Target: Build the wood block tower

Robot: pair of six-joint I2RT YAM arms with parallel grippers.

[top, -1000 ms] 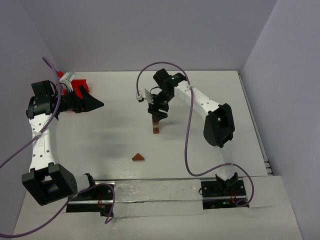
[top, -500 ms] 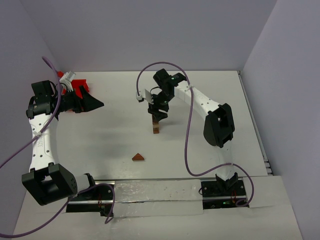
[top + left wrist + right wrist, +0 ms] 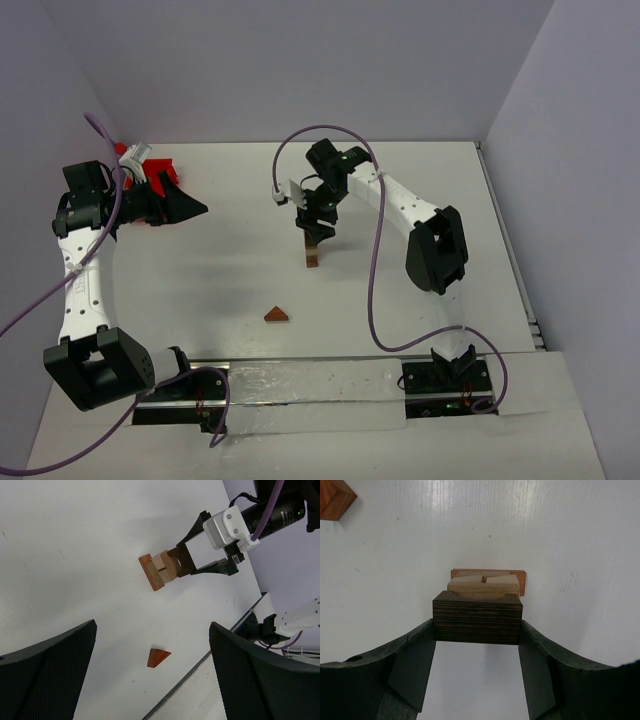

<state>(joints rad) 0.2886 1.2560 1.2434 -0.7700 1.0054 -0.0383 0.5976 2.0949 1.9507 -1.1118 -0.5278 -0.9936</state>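
The wood block tower (image 3: pixel 312 252) stands mid-table: a reddish base (image 3: pixel 521 583), two tan blocks (image 3: pixel 482 585) and a dark brown block (image 3: pixel 477 615) on top. My right gripper (image 3: pixel 318 230) is over the tower. Its jaws press both sides of the dark brown block (image 3: pixel 184 562). The tower also shows in the left wrist view (image 3: pixel 160 571). A reddish triangular wedge (image 3: pixel 277 315) lies alone on the table nearer the arm bases and also shows in both wrist views (image 3: pixel 157 658) (image 3: pixel 334 498). My left gripper (image 3: pixel 190 208) is open and empty at the far left.
A red plastic tray (image 3: pixel 152 172) sits at the back left, just behind my left gripper. Walls close the table at the back and both sides. A metal rail (image 3: pixel 310 385) with the arm bases runs along the near edge.
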